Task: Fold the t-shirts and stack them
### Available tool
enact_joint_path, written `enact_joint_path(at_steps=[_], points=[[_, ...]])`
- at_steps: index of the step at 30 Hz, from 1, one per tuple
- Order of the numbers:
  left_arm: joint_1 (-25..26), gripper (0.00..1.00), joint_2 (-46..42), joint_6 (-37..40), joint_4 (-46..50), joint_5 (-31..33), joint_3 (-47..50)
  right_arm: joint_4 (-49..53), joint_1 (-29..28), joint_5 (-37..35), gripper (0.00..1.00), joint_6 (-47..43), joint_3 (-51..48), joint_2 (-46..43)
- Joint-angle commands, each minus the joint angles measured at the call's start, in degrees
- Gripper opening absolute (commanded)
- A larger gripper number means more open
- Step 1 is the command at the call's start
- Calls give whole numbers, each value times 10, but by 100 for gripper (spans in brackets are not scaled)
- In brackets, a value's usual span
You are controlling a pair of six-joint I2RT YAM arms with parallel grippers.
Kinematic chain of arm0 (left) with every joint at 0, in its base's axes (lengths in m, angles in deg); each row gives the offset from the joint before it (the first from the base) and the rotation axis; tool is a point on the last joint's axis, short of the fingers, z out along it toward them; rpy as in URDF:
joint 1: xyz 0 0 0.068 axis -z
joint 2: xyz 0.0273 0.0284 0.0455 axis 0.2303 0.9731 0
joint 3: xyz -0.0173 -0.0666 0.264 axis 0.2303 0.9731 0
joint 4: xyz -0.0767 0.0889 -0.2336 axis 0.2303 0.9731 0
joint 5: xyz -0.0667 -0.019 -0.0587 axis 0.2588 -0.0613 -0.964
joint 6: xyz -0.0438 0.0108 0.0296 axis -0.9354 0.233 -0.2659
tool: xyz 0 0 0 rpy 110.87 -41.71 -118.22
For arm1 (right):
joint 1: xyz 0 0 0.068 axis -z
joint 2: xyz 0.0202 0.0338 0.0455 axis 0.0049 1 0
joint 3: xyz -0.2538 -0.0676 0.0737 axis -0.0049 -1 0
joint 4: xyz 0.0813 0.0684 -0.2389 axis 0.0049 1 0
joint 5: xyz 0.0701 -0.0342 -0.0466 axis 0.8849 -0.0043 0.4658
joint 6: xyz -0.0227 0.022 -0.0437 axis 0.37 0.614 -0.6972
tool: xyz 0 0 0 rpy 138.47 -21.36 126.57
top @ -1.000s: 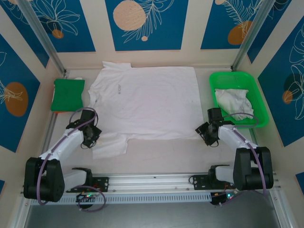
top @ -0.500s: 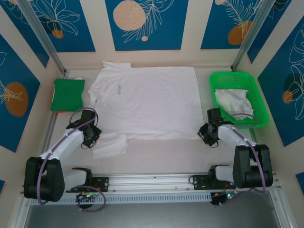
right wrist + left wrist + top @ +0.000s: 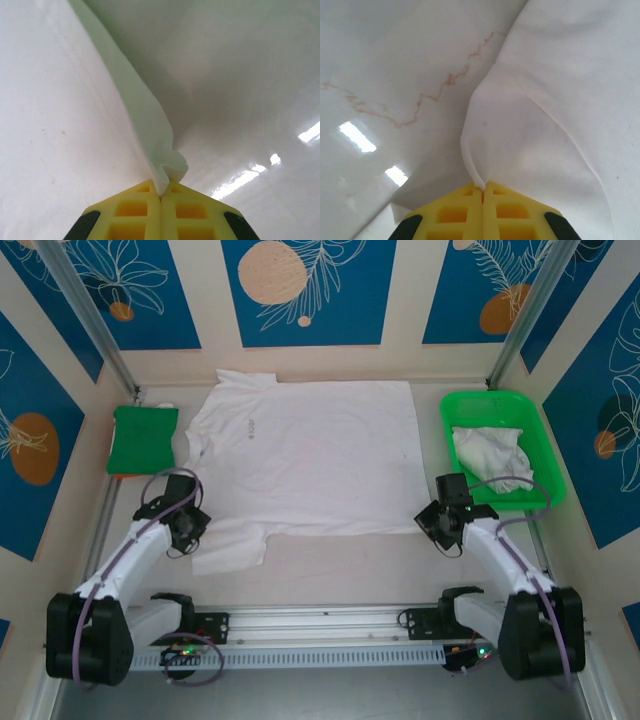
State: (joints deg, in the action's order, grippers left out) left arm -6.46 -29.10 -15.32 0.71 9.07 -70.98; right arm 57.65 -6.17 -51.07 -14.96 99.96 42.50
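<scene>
A white t-shirt [image 3: 310, 455] lies spread flat across the middle of the table, collar to the left, a sleeve hanging toward the near left. My left gripper [image 3: 192, 527] is shut on the t-shirt's near left edge by that sleeve; in the left wrist view the yellow fingers [image 3: 465, 212] pinch a raised fold of the t-shirt [image 3: 520, 130]. My right gripper [image 3: 443, 523] is shut on the near right hem corner, where the right wrist view has a curl of the t-shirt [image 3: 160, 150] between its pads [image 3: 180, 210]. Another crumpled white t-shirt [image 3: 492, 455] sits in the green tray [image 3: 552, 485].
A green folded cloth [image 3: 143, 438] lies at the far left beside the collar. The green tray stands at the right, close to my right arm. Bare table [image 3: 340, 570] runs between the shirt's near edge and the rail [image 3: 320, 620].
The right gripper has closed on the shirt's near right corner. Both arms have shifted slightly toward me; the shirt's left sleeve has barely moved.
</scene>
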Motion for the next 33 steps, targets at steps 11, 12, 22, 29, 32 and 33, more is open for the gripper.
enact_joint_path(at_steps=[11, 12, 22, 29, 32, 33], points=[[-6, 0, -136, 33, 174, 53, -21, 176, -21, -74, 0, 57, -34, -273], [-6, 0, -136, 36, 173, 55, -27, 167, -21, -78, 0, 46, -27, -270], [-12, 0, -23, 101, 94, 79, -125, 45, -16, -74, 0, -29, 52, -136], [-28, 0, 66, 149, 54, 74, -182, -24, -7, -72, 0, -63, 103, -48], [-36, 0, 101, 168, 38, 65, -208, -43, -1, -72, 0, -74, 129, -5], [-38, 0, 114, 177, 33, 62, -217, -47, 0, -74, 0, -77, 136, 9]])
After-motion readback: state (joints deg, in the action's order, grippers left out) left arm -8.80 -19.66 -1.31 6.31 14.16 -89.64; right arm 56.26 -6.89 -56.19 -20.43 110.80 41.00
